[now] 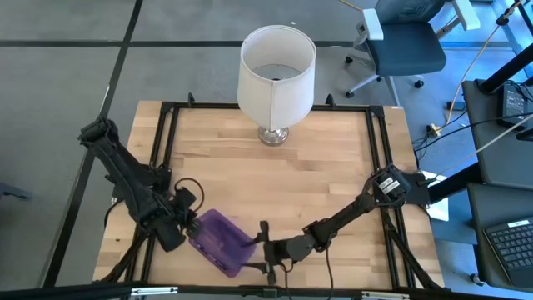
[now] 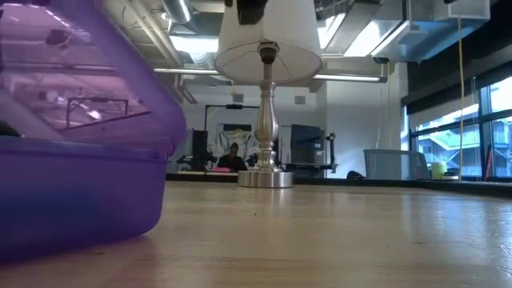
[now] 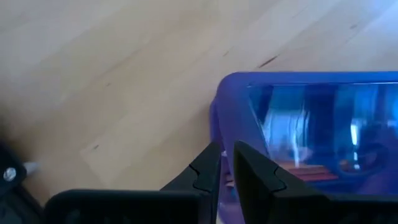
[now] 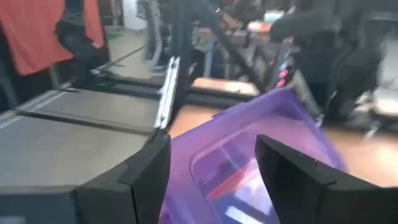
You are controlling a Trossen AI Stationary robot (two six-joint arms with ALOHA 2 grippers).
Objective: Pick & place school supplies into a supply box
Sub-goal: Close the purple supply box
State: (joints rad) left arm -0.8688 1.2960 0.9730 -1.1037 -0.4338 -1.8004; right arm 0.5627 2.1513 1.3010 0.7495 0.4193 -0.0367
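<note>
The left gripper (image 3: 225,168) pinches the rim of the purple supply box (image 1: 220,240), while the right gripper (image 4: 211,171) stands spread before it.

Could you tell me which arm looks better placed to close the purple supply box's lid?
Probably the right. The right gripper is open and faces the supply box squarely, fingers either side. The left gripper is nearly shut at the box's corner.

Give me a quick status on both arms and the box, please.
Left pincer nearly shut at supply box edge. Right pincer open at the box's opposite end. Lid partly open, supplies inside. Lamp far off.
</note>
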